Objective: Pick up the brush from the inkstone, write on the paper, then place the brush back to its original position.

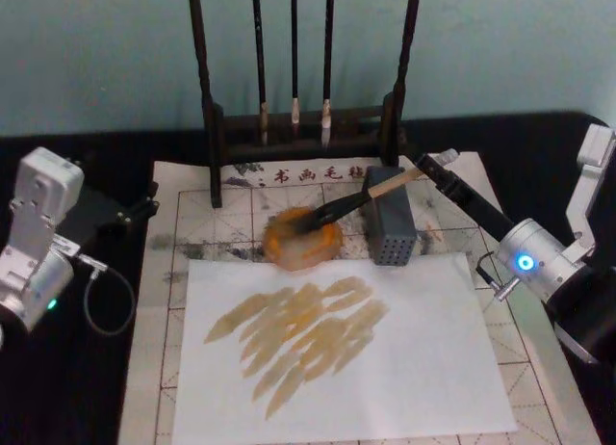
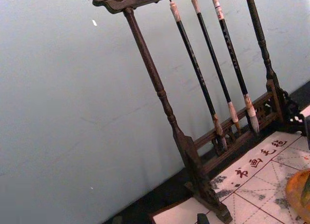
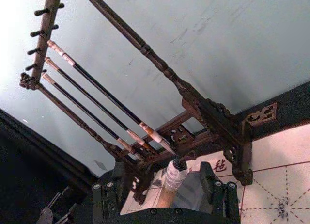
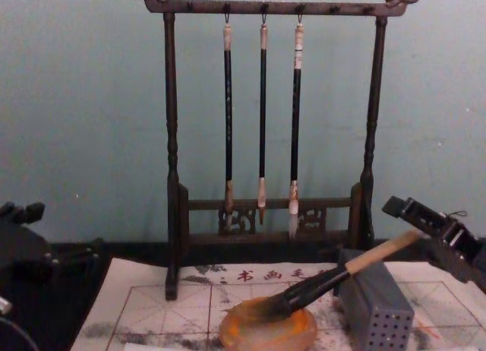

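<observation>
Brush (image 1: 356,202) lies bristles in the inkstone (image 1: 322,259) mid-frame, handle on the grey perforated block (image 1: 390,231). Right claw (image 1: 438,163), open, straddles its tip upper right, so I'd close on the handle next, no nudging. Left claw (image 1: 144,206) parked mid-left, open.

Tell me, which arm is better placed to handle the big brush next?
Probably right: the right tool sits open around the brush handle's end by the grey block; the left tool is parked far off.

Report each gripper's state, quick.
Left gripper: parked at the table's left, open.
Right gripper: open around the brush at its handle end, not clamping it.
</observation>
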